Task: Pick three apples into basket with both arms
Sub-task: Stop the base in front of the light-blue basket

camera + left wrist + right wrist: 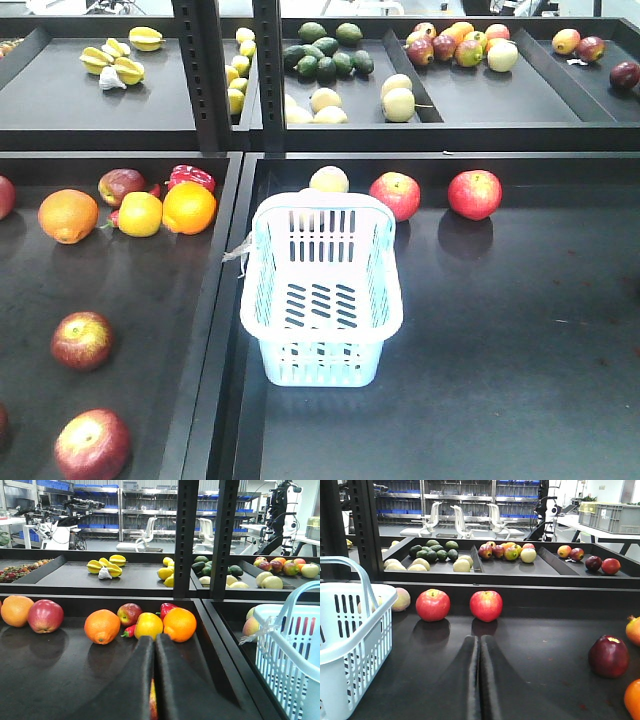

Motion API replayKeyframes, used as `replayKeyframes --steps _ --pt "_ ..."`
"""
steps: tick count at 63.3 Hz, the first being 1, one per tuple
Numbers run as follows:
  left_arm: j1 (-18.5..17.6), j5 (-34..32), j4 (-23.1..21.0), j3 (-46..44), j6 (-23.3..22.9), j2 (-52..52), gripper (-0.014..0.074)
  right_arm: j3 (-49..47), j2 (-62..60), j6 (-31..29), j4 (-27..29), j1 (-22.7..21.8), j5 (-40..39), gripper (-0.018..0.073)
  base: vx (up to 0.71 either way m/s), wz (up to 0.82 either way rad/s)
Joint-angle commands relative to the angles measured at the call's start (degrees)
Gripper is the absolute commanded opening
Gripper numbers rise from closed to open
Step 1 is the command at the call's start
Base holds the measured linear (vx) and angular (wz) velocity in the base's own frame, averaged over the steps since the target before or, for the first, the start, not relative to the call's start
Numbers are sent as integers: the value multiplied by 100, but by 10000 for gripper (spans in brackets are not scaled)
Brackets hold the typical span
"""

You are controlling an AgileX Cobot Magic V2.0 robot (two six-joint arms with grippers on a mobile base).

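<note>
The left hand [154, 641] is held with fingers pressed together on nothing; the right hand [480, 640] is likewise closed and empty. The basket [322, 197] stands empty between them. Two dark-red apples [82, 340] lie on the left tray [150, 300], and a third apple [608, 656] is seen right of the right hand. Each hand is best opened wide before being lowered and centred squarely over its fruit, since a round apple would probably be nudged away by an off-centre closing.

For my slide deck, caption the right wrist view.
Shut right gripper faces two red apples, white basket at left, dark-red apple at right.
</note>
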Motion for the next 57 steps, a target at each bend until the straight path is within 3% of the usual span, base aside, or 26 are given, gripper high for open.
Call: replayKeyframes --steps 1,9,16,20,25,30,43,53,57 --pt "8 -398 -37 134 -9 -82 -6 77 -65 -46 -34 -28 -401 -5 0 0" --pt "8 -398 -42 134 -9 -82 -6 77 -65 -46 -34 -28 -401 -5 0 0" --pt "8 -500 -360 134 -435 -82 -6 77 -65 -46 -34 -28 -401 -5 0 0" --pt "8 -500 -919 134 -1128 -82 -6 77 -65 -46 -34 -28 -401 -5 0 0" --pt "8 -500 -2047 134 -2211 -82 -6 77 -65 -46 -34 -28 -401 -5 0 0" --pt "8 -500 -2813 134 -2910 -82 -6 77 -65 -46 -34 -28 -401 -5 0 0" --pt "8 -561 -3764 88 -3189 -82 -6 77 -65 -46 -34 -28 -401 -5 0 0" --pt "8 -637 -5483 -248 -3610 -82 -6 77 -65 -46 -34 -28 -401 -5 0 0" --pt "8 -610 -5781 -619 -3488 -82 -6 77 -65 -46 -34 -28 -401 -5 0 0"
